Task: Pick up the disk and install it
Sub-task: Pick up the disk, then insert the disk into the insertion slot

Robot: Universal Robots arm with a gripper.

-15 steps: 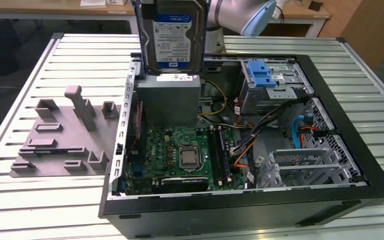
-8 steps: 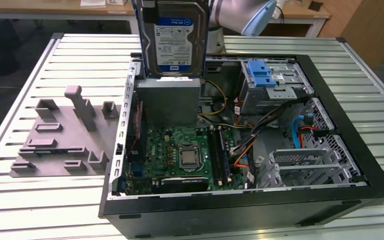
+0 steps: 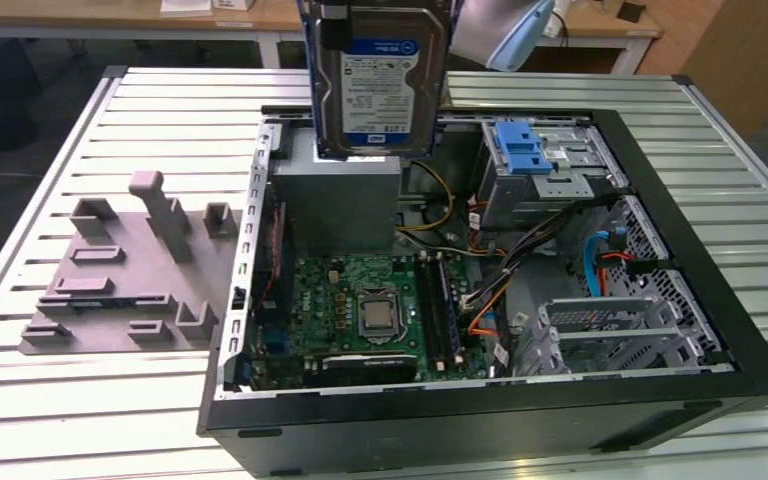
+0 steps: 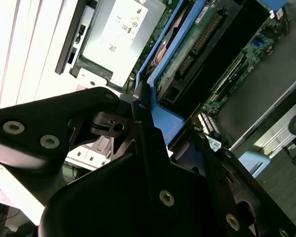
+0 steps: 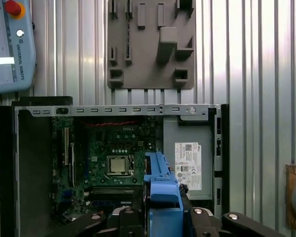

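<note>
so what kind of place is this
Probably a robotics lab: an open computer case on a slatted metal table, a grey fixture board beside it, the disk held in the pincer.

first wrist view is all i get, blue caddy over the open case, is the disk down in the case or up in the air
Observer: In the air. In the exterior view the disk hangs upright over the grey metal box, its label facing the camera.
Operator: is it gripped properly
Observer: In the second wrist view the gripper is shut on the disk, one black finger on each side of its blue caddy.
Operator: where's the bay from there
Observer: The drive cage with the blue latch sits to the exterior view's right of the disk, apart from it.
</note>
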